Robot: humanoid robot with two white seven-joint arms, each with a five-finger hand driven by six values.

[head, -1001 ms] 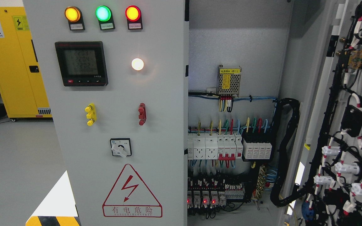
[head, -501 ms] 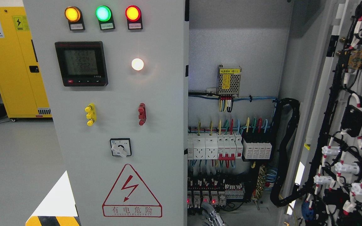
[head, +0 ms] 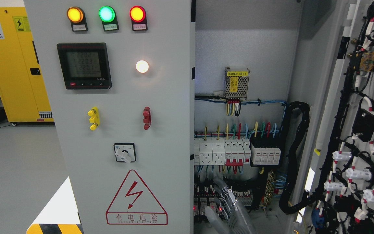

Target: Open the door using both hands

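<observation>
You see a hand [head: 227, 208] rising at 6 o'clock, fingers extended and relaxed, holding nothing; it belongs to the right arm. The left door [head: 122, 130], closed, stands at its 9 o'clock; the right door [head: 359, 97] is swung open at 3 o'clock.

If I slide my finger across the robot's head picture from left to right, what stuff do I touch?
Yellow cabinet → grey door with its meter screen → robot hand rising from the bottom edge, in front of the wiring → black cable bundle → open door, swung wide, covered in wires.
</observation>
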